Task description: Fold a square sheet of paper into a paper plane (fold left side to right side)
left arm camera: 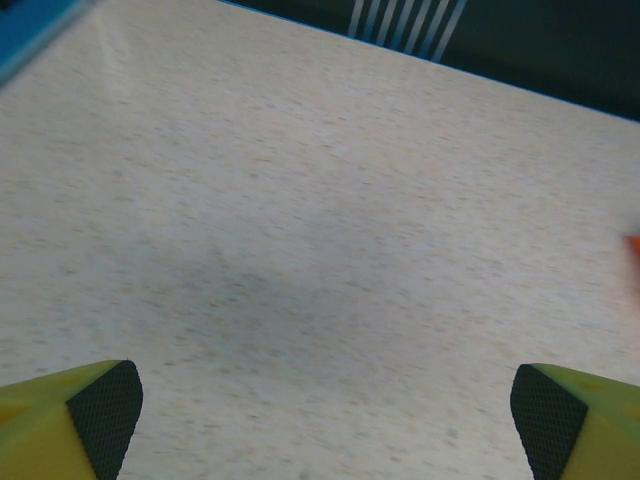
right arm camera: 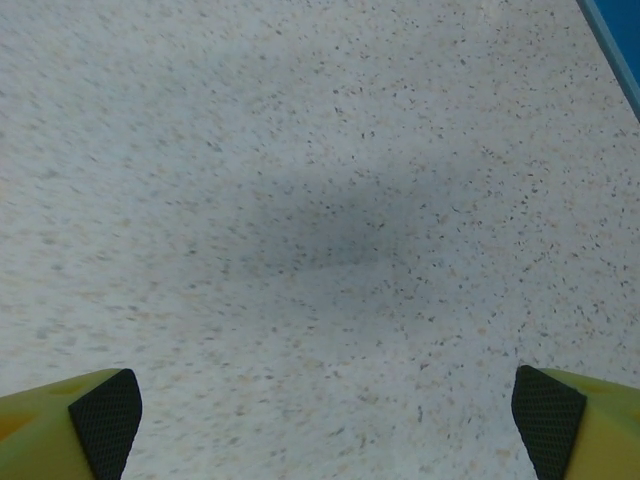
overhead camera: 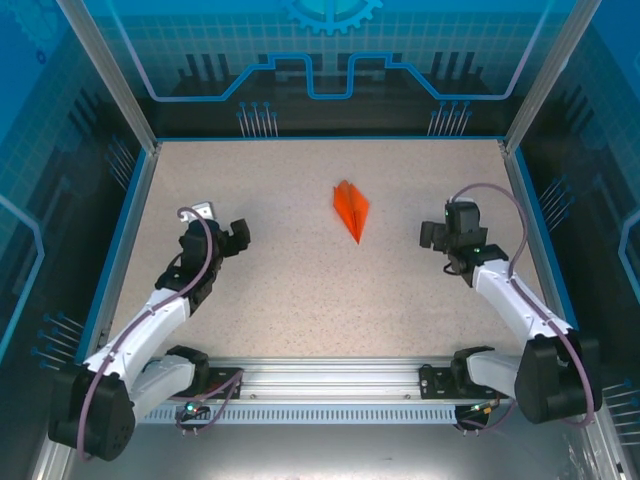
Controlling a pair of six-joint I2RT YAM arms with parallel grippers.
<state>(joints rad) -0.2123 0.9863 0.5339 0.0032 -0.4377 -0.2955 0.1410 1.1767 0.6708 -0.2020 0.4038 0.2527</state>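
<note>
The square sheet of paper lies folded as an orange paper plane, a narrow dart with a centre crease. It rests flat on the speckled table, a little back of centre, its point toward the near right. My left gripper hovers to its left, open and holding nothing. My right gripper hovers to its right, also open and holding nothing. In the left wrist view the yellow fingers stand wide apart over bare table, and an orange sliver of the plane shows at the right edge. The right wrist fingers are spread wide over bare table too.
A raised blue rim borders the table on the back and both sides. Aluminium frame posts rise at the back corners. The arms' mounting rail runs along the near edge.
</note>
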